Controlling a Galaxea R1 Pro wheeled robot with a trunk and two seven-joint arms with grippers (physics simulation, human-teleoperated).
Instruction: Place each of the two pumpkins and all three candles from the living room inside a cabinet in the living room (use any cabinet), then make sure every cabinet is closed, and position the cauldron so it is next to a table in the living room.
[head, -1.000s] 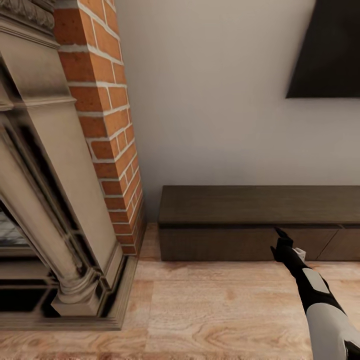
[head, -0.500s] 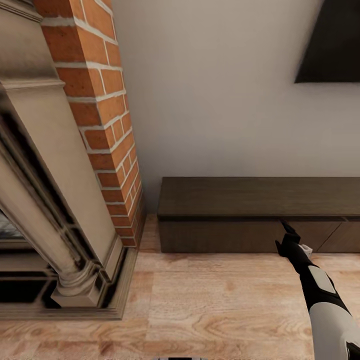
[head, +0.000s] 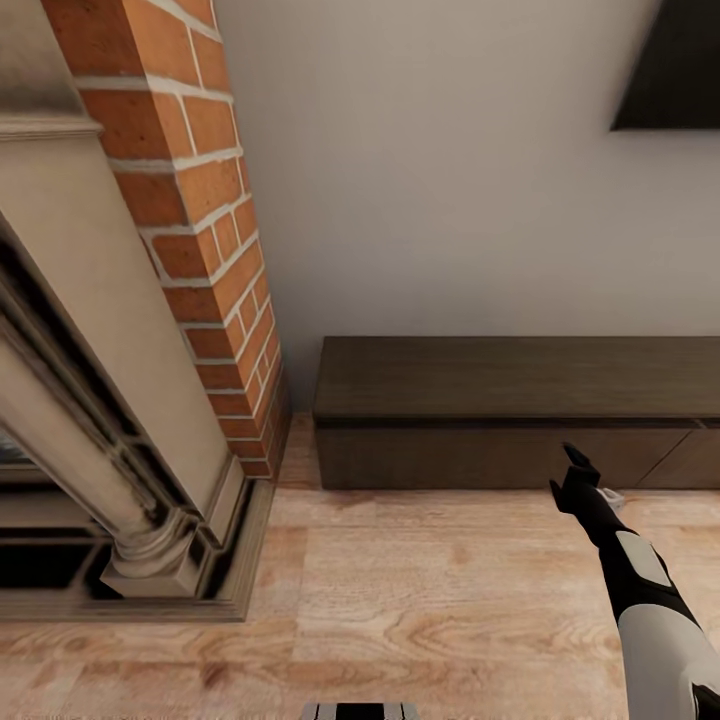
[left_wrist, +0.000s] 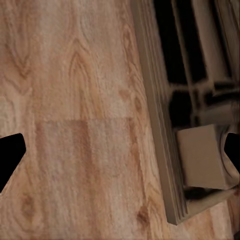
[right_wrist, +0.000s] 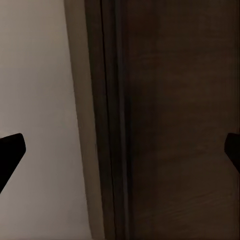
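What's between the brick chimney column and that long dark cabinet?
In the head view, a narrow strip of pale wall and wooden floor separates the brick column from the cabinet. Nothing stands in it.

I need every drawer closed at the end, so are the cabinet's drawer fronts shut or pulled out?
Shut, as far as visible: the cabinet drawer fronts sit flush under its top, no pale inside showing. Its right end is out of frame.
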